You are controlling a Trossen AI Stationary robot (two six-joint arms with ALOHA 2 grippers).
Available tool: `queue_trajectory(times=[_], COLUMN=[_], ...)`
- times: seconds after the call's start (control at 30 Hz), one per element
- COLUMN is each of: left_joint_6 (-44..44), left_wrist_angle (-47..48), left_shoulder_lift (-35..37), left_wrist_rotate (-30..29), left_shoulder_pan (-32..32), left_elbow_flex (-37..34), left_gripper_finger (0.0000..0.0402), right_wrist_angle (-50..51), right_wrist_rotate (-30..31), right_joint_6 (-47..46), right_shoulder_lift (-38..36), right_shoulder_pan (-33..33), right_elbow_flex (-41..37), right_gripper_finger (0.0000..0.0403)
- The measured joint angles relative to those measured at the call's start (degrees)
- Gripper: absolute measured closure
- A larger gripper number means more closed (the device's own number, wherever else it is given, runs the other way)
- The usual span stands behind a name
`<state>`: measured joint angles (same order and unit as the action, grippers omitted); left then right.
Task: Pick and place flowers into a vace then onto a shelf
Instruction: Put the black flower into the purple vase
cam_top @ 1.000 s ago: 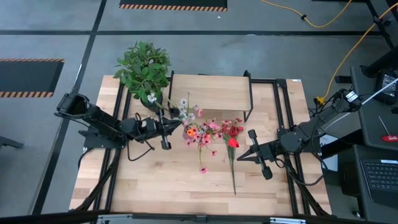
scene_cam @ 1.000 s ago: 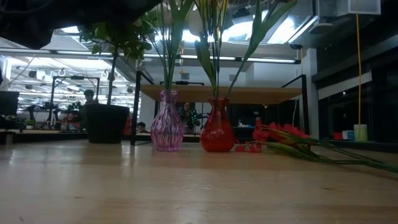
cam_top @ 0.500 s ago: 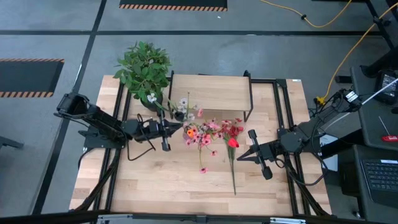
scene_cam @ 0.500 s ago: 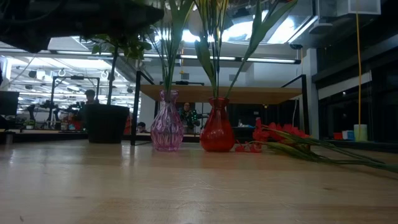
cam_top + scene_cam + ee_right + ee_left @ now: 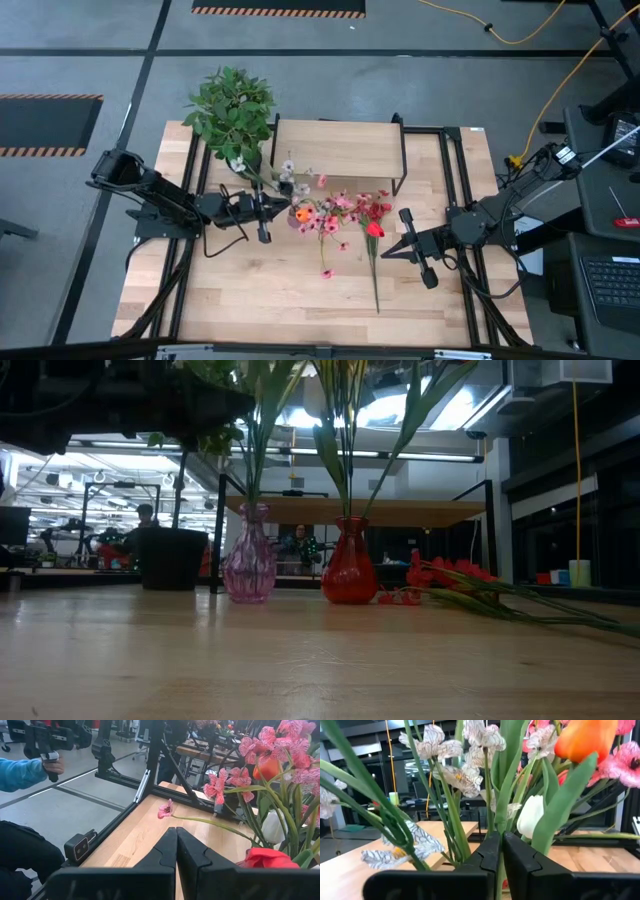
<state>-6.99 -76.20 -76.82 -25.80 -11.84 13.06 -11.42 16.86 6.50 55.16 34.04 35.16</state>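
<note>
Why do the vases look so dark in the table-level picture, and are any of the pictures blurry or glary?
Low view: bright ceiling lights behind backlight the pink ribbed glass vase and the red glass vase, and the near tabletop is soft. Left wrist view: the dark fingers and the orange tulip bloom sit too close and blur. High view: evenly lit, no glare.

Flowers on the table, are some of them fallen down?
Yes. A few red flowers lie flat on the tabletop beside the red vase, stems stretched out, while the others stand upright in the two vases.
</note>
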Motion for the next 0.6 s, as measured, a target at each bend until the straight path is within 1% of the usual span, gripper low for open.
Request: queue_trajectory(times=[0.23,0.4,0.6], left_joint_6=[-0.04,1.72,1.82], left_wrist_angle=[1.92,3.25,3.89], left_shoulder_lift=[0.00,0.00,0.00], left_wrist_rotate=[-0.03,-0.17,-0.72], left_shoulder_pan=[0.00,-0.04,-0.21], left_elbow_flex=[0.00,0.00,0.00], left_gripper_finger=[0.0350,0.0314,0.0271], right_wrist_angle=[0.00,0.00,0.04], right_wrist_rotate=[0.00,0.01,0.00], right_joint_6=[-0.02,-0.02,0.00], right_shoulder_lift=[0.00,0.00,0.00], right_shoulder_pan=[0.00,0.00,0.00], right_elbow_flex=[-0.02,-0.02,-0.02], right_gripper_finger=[0.0396,0.0396,0.0396])
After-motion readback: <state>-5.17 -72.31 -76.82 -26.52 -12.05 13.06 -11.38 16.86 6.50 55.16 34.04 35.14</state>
